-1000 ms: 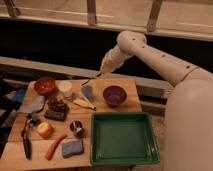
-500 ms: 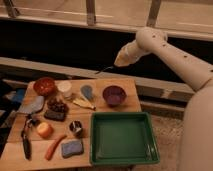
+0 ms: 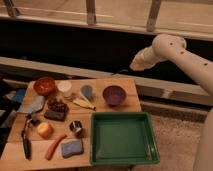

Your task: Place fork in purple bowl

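My gripper [image 3: 132,67] hangs at the end of the white arm, above and behind the table's back right corner. It is shut on the fork [image 3: 119,73], a slim dark sliver that sticks out from it to the lower left. The purple bowl [image 3: 114,95] stands on the wooden table, below and slightly left of the gripper, with nothing visible inside it. Fork and bowl are well apart.
A green tray [image 3: 123,137] fills the table's front right. Left of the bowl are a pale yellowish piece [image 3: 84,104], a white cup [image 3: 64,88], a red-orange bowl [image 3: 44,85], a black-handled tool [image 3: 26,142], an apple [image 3: 45,130] and a blue sponge [image 3: 72,148]. A dark ledge runs behind.
The arm has swung right from high above the table left of the purple bowl, carrying the fork to a spot above the table's back right corner.
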